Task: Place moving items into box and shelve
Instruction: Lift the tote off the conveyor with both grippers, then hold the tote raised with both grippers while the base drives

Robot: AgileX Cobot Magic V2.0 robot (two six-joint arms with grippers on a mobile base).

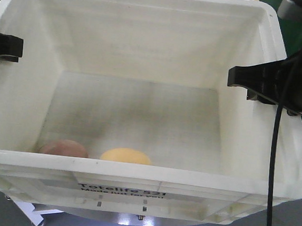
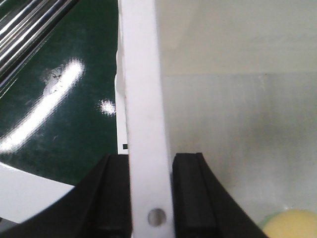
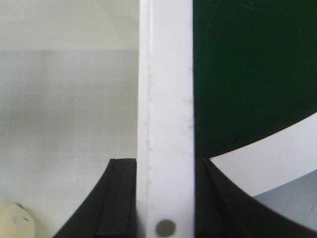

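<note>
Green floor [image 3: 247, 74] underneath; my left pincer [image 2: 151, 159] and right pincer [image 3: 166, 162] each clamp the box [image 1: 135, 171] rim, brown plush [image 1: 63, 147] and yellow plush [image 1: 126, 156] inside.

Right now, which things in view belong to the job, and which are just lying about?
Job: white crate, brown plush fruit, yellow plush fruit, left end effector, right end effector, both clamping its rim.
Lying about: green surface, metal bars.

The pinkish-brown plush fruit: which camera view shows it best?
The exterior front-facing view. There the pinkish-brown plush fruit lies on the box floor, its lower part hidden by the near rim. Neither wrist view shows it; they show mostly the box rim.
</note>
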